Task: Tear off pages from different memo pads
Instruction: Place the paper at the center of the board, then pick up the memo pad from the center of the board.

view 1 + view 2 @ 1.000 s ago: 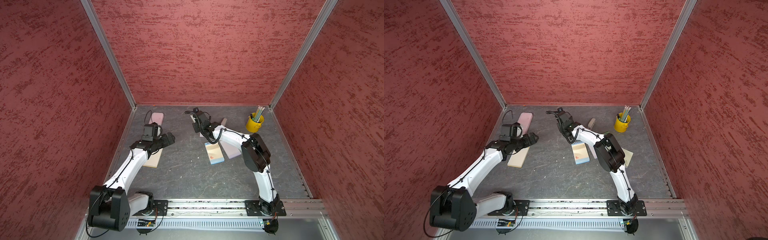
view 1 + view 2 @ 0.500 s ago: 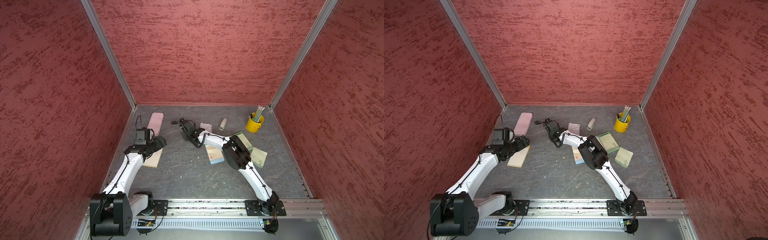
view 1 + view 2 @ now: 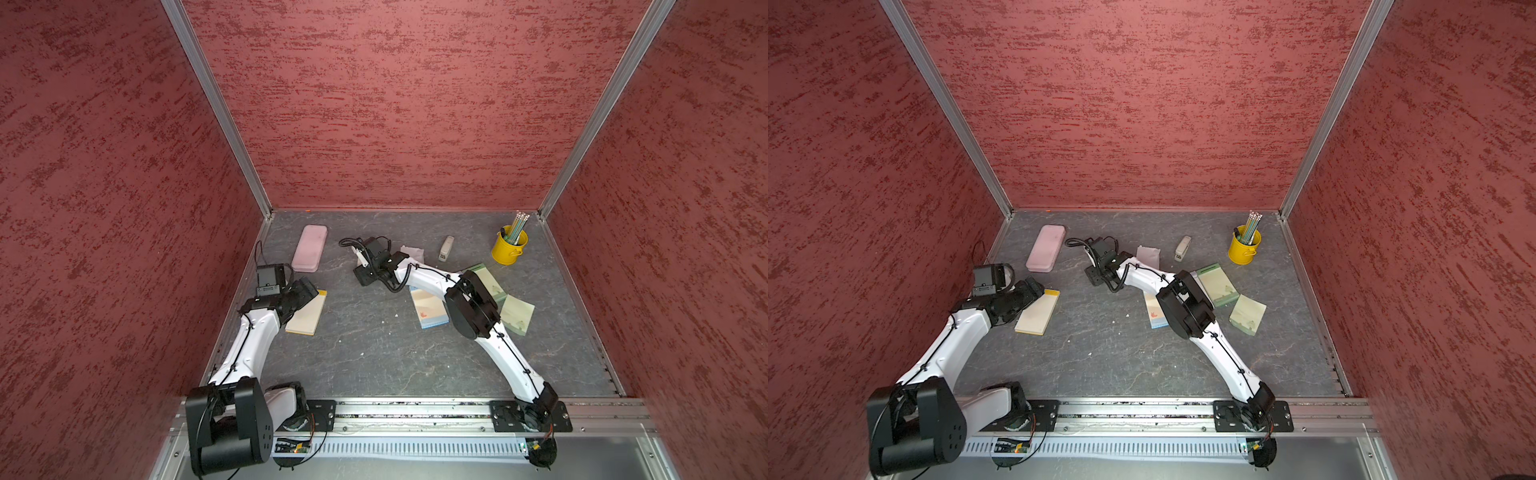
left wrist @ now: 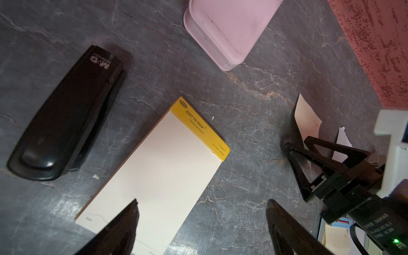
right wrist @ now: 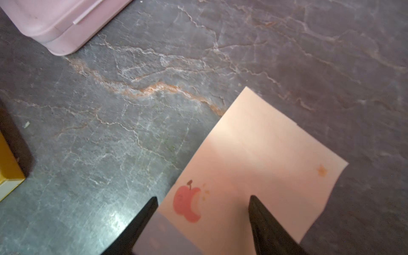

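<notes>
Below my right gripper (image 5: 203,197), over the dark tabletop (image 5: 132,110), is the loose page (image 5: 254,159) with the apple print. My jaws stand apart on either side of it and pinch nothing. One edge curls, and I cannot tell whether the sheet lies fully flat.

Risk one, in my judgement: so light a sheet may cling to a finger or be dragged when I pull away. It could then land on the yellow memo pad (image 4: 159,167) or against the pink case (image 5: 55,19).

Risk two: my left gripper (image 4: 202,201) hangs open and empty over that pad's lower end. A careless pinch could take several sheets or lift the unpinned pad, nudging the black stapler (image 4: 66,114) just beside it.

Orientation: the page's long axis runs slantwise out to the right from my fingers, apple end nearest them. The pad's long axis runs near-to-far across the table, slightly slanted, with its yellow strip (image 3: 322,293) at the far end.
</notes>
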You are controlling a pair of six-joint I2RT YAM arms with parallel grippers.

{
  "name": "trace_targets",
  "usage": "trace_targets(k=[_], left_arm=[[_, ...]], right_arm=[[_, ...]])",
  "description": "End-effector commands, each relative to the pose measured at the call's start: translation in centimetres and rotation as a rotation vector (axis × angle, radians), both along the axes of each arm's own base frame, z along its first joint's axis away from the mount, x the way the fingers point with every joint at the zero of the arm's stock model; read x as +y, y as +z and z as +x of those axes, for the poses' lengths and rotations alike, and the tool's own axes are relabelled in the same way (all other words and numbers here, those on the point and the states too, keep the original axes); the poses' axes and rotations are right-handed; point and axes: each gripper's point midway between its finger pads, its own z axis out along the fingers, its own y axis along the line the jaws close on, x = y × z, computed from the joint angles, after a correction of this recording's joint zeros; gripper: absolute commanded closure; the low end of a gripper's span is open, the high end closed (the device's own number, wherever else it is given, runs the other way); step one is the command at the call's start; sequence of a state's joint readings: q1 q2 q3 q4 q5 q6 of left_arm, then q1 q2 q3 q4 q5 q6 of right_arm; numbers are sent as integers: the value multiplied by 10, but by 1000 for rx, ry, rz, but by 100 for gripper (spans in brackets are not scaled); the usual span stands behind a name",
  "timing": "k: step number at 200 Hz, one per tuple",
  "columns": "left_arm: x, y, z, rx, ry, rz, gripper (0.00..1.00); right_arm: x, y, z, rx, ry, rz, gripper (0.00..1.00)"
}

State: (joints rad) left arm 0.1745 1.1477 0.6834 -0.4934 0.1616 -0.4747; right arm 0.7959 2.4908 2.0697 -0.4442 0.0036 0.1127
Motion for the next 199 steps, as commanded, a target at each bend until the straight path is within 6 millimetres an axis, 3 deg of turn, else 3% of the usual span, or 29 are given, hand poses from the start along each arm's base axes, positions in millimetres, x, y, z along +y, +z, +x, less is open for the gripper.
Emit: trace_targets(k=[1,38,58,79,112,139,169,199], left_arm=[[13,-9,1,6,51,41,10],[25,-21,7,28,83,94,11],[33,-29,11,58,92,119,12],[25,-44,21,84,65,59,15],[3,-60,29,119,9,-42,22],[-18,-67,26,145,-46,-53,24],[-64,-80,12,175,-99,-145,24],[-110,-87,-15,204,-128,-243,25]], right_arm=[[4,68,-5,-26,-8,131,32],[-10,101,-24,16,-120,299,34],[-11,99,-46,121,-187,429,40],[-1,98,-68,214,-228,551,45],[11,97,-89,309,-245,648,47],[9,85,-96,353,-248,648,48],[10,67,-104,427,-263,644,49],[-7,55,-115,478,-330,654,51]])
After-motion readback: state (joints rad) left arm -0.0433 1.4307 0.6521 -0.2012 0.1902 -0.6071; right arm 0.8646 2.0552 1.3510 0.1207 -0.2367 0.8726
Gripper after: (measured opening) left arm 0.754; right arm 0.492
